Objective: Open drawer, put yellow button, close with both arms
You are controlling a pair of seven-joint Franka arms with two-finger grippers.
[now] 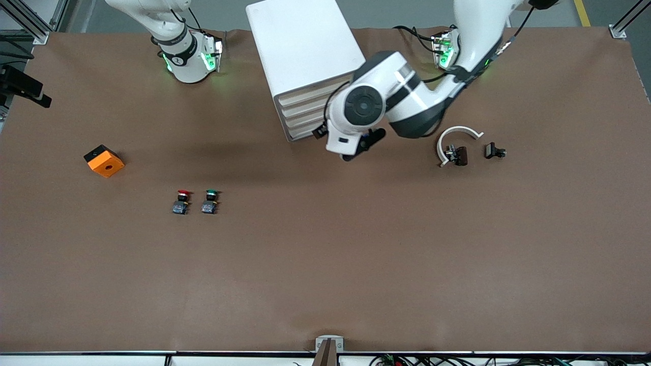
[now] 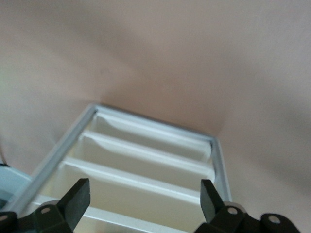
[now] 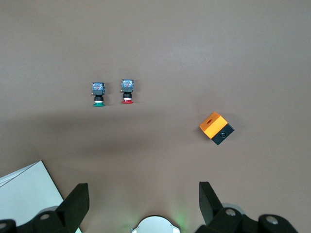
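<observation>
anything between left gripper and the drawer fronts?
Nothing. In the left wrist view the left gripper, fingers open, faces the cabinet's stacked drawer fronts with only open air between. The right arm waits, its gripper open.

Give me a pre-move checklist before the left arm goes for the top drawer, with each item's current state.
1. Left gripper open: ok, fingers spread wide in its wrist view.
2. Left gripper lined up with the cabinet front: ok, it hangs just in front of the drawer fronts.
3. The drawer shut: ok, all four fronts look flush.
4. Yellow button located: cannot tell, an orange and black box shows besides the red button and green button.
5. Right gripper out of the way: ok, it waits open near its base, high over the table.
6. Grip point on the drawer: cannot tell, no handle is distinguishable.
</observation>
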